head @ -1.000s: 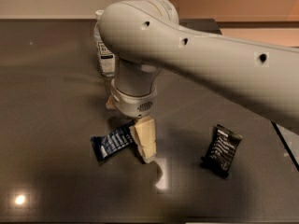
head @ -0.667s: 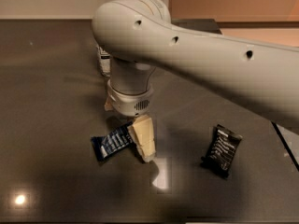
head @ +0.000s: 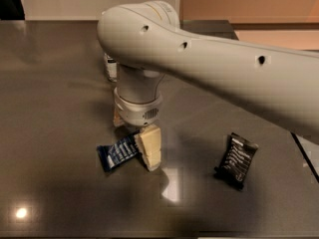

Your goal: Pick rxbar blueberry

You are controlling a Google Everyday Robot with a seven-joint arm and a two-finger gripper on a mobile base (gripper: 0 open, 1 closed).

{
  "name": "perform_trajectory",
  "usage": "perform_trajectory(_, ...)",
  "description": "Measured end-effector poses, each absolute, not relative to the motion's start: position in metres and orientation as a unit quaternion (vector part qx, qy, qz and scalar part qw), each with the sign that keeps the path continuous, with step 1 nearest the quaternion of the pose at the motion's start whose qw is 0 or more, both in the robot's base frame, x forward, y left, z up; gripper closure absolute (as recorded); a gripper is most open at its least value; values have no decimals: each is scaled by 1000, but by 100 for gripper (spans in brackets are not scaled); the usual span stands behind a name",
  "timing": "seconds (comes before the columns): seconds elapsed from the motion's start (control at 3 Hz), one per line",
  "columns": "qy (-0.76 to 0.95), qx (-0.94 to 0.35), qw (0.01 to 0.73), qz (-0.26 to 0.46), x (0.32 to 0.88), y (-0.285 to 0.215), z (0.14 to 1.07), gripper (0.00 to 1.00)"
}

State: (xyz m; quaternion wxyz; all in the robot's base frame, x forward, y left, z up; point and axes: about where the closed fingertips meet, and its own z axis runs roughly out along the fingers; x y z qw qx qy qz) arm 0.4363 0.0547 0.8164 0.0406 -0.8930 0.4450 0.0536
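Fingers (head: 150, 148) apart, not clamped. Near finger tip on the table (head: 55, 113), touching the right end of the rxbar (head: 117, 153); far finger partly hidden behind the wrist. Gripper (head: 134, 144) points down over the bar. Rxbar lies flat, centre-left. Black bar (head: 237, 161) well apart to the right. White package (head: 109, 67) behind the arm.

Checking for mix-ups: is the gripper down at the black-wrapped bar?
No, the gripper is down at the rxbar blueberry; the black bar lies apart from it.
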Motion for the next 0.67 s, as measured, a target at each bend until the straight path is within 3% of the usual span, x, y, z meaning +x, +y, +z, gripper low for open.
perform_trajectory(0.67,436,-897,57,47,435,57,821,64)
